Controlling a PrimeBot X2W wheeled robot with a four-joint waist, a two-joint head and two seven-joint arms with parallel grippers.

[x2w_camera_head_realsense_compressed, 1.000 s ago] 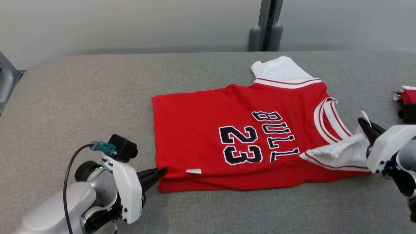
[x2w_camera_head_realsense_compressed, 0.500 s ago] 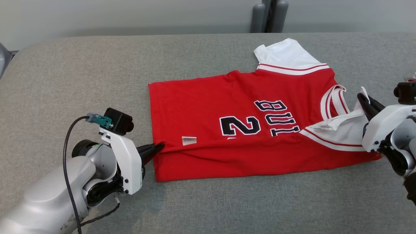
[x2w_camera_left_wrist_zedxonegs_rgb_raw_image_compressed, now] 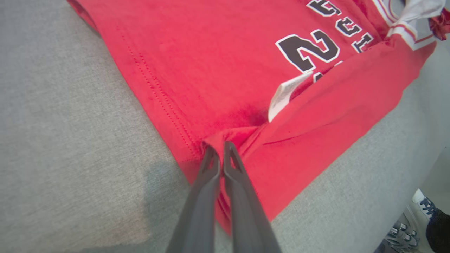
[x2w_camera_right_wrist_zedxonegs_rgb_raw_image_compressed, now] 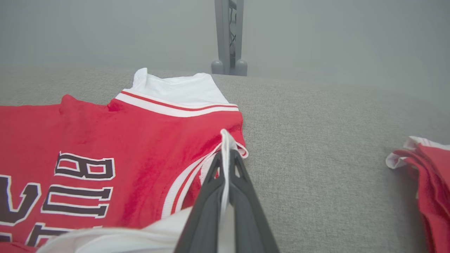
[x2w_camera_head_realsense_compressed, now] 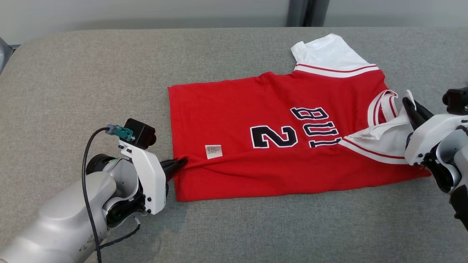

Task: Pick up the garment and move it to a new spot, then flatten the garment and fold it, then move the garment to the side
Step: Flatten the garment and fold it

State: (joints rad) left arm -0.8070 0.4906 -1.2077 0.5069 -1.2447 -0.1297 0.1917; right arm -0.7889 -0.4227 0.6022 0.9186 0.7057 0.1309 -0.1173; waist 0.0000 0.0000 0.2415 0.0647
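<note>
The red jersey (x2w_camera_head_realsense_compressed: pixel 278 146) lies on the grey table (x2w_camera_head_realsense_compressed: pixel 91 80), its near edge folded over toward 12 o'clock and hiding part of the number. My left pincer (x2w_camera_head_realsense_compressed: pixel 181 162), at the jersey's 8 o'clock, is clamped tight on the folded hem corner. My right pincer (x2w_camera_head_realsense_compressed: pixel 407 104), at its 3 o'clock, is pinched closed on the jersey's white sleeve (x2w_camera_head_realsense_compressed: pixel 380 140). Another red garment (x2w_camera_right_wrist_zedxonegs_rgb_raw_image_compressed: pixel 427 168) lies apart, further toward 3 o'clock.

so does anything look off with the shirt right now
The jersey has its near edge folded over, covering part of the print, with a care label poking out at the fold. The near sleeve is bunched in the shut right pincer, while the far sleeve lies flat.
</note>
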